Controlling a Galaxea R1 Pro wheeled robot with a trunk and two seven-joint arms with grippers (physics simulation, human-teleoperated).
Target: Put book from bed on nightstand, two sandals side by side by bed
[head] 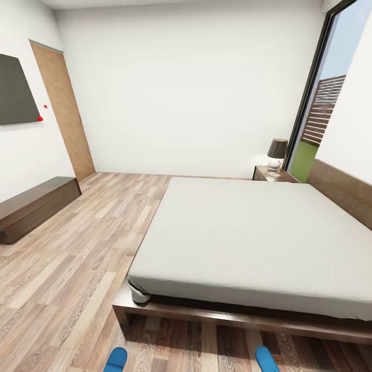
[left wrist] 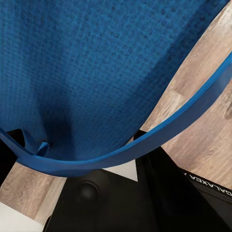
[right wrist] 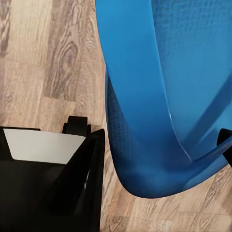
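Carrying one sandal point(left wrist: 96, 72) in the left end effector, the other point(right wrist: 164, 96) in the right; both clamped shut. Faced the bed point(head: 248, 243). Next, probably: lower both beside the bed, parallel.

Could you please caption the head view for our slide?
Bare off-white bed seen from its foot, two blue sandals at the frame's bottom edge.

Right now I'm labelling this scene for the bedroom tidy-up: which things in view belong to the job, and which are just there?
Part of the job:
- bed
- nightstand
- left sandal, also close up at the left wrist
- right sandal, also at the right wrist

Just there:
- lamp
- bench
- wall screen
- door
- window
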